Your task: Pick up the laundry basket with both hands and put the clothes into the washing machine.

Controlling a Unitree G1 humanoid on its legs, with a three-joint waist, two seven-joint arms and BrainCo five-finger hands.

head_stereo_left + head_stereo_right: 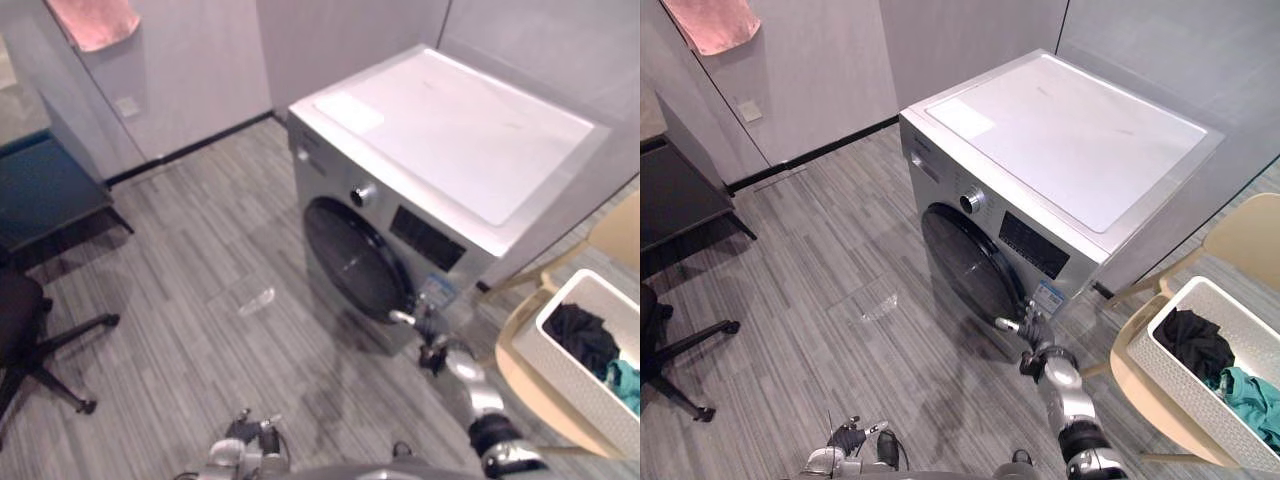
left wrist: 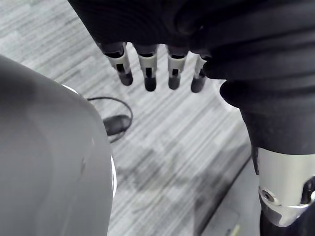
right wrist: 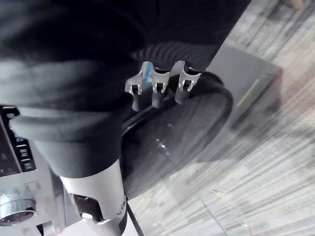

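Observation:
A silver washing machine with a white top stands against the wall. Its round dark door looks closed. My right hand reaches the door's lower right edge, one finger stretched toward the rim. In the right wrist view its fingers hang straight over the door glass, holding nothing. The white laundry basket sits on a beige chair to the right, with black clothes and teal clothes inside. My left hand hangs low over the floor, fingers straight and empty.
A black office chair and a dark blue table stand at the left. A pink towel hangs on the back wall. A small clear scrap lies on the grey floor before the machine.

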